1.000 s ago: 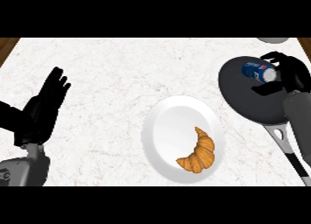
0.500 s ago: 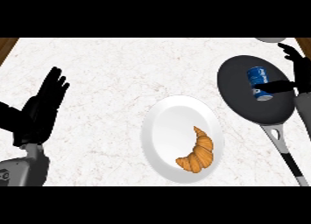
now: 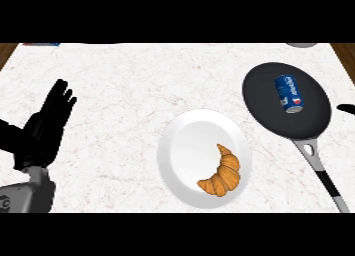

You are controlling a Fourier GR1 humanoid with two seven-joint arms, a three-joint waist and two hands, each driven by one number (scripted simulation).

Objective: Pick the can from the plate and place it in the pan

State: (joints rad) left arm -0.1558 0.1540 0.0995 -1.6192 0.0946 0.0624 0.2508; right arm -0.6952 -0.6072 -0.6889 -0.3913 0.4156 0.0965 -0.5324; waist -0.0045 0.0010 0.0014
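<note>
Right hand (image 3: 351, 110) withdrawn; can (image 3: 288, 93) lengthwise, roughly.

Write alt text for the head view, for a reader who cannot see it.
A blue can lies on its side in a black pan at the right of a white marble counter. Left of the pan, a white plate holds a croissant. The left hand rests open at the left; only a bit of the right hand shows at the right edge.
</note>
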